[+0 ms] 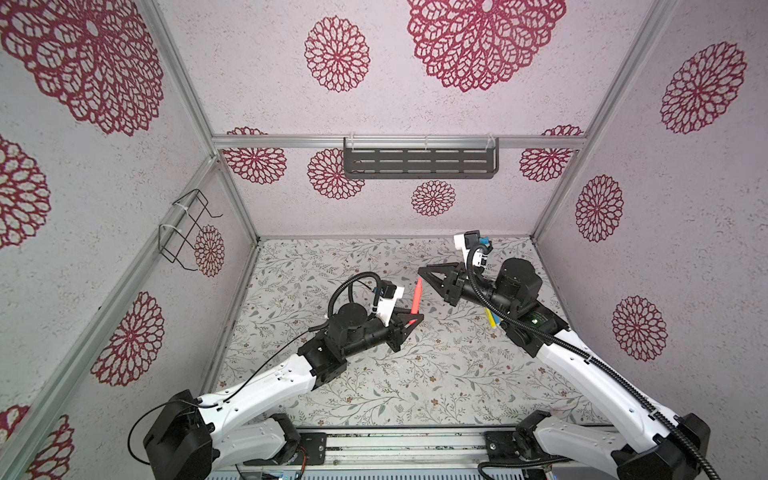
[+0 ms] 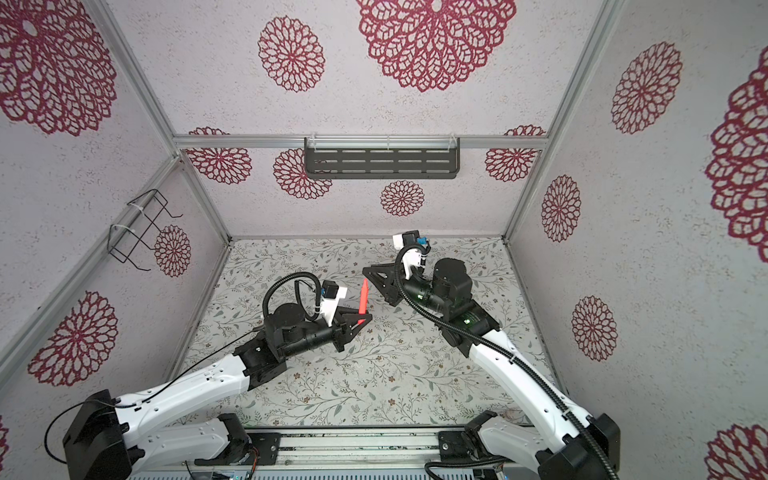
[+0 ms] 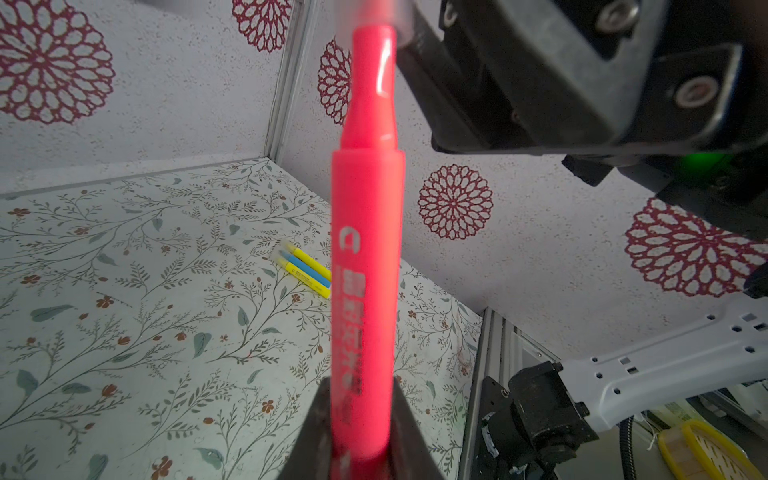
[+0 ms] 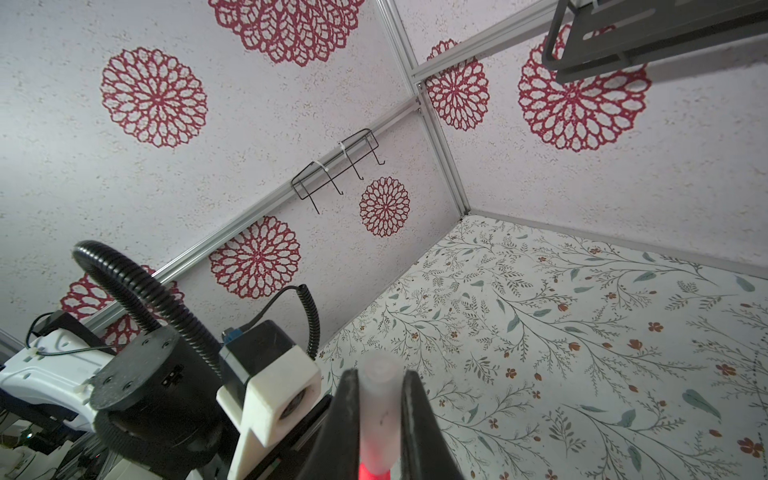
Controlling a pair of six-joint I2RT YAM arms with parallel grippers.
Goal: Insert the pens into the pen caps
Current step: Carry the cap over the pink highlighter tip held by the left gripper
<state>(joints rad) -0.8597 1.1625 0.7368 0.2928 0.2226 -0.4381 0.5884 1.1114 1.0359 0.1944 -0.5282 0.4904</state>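
My left gripper [image 3: 359,436] is shut on the lower barrel of the red-pink pen [image 3: 368,249], which it holds up off the mat, tip pointing away toward the right gripper [image 1: 420,271]. In both top views the pen [image 1: 417,297] [image 2: 363,297] spans the gap between the left gripper [image 1: 415,321] [image 2: 365,319] and the right one [image 2: 365,270]. The right gripper [image 4: 378,372] is shut on a translucent whitish pen cap [image 4: 379,407]. The pen's red tip [image 4: 372,469] shows in the cap's open end. From the left wrist, the cap [image 3: 374,12] covers the pen's tip.
Two yellow pens and a blue one [image 3: 305,270] lie side by side on the floral mat, partly under the right arm [image 1: 492,320]. A black shelf [image 1: 419,160] hangs on the back wall and a wire rack [image 1: 187,232] on the left wall. A metal rail [image 1: 395,444] runs along the front.
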